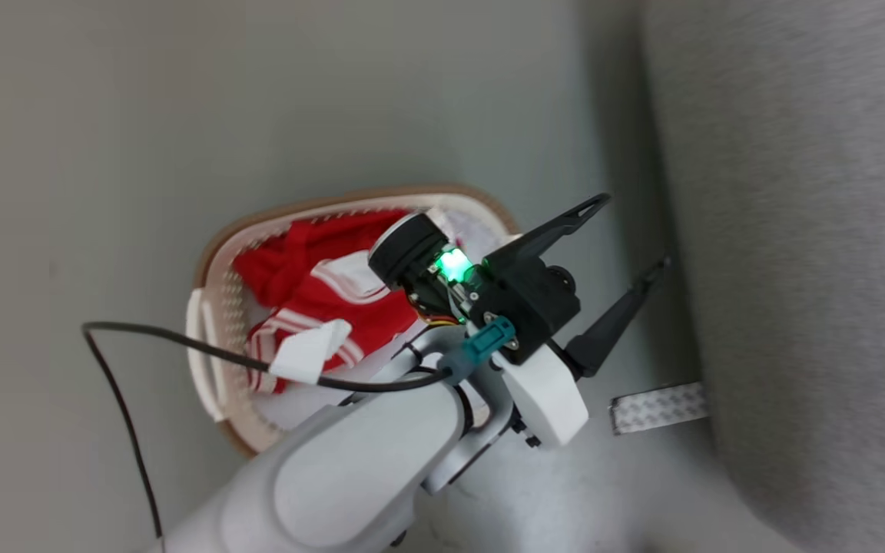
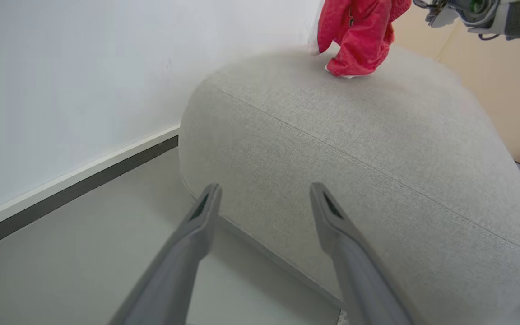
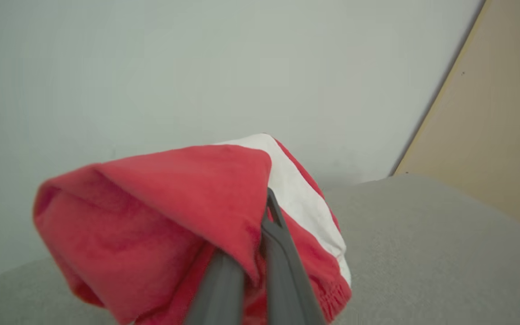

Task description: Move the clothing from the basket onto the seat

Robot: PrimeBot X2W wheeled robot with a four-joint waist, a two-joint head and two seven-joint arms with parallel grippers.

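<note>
The clothing (image 2: 359, 31), clamped in the right gripper (image 3: 255, 234), is hung lengthwise down to the seat (image 2: 355, 171); left gripper (image 2: 264, 189) is spread

seat (image 2: 355, 135) top open, clothing (image 2: 359, 36) hanging over it

No readable text, labels or numbers. The white tag (image 1: 310, 350) on the cable (image 1: 181, 342) looks blank; the pale floor strip (image 1: 658, 407) is too blurred to read.
</note>
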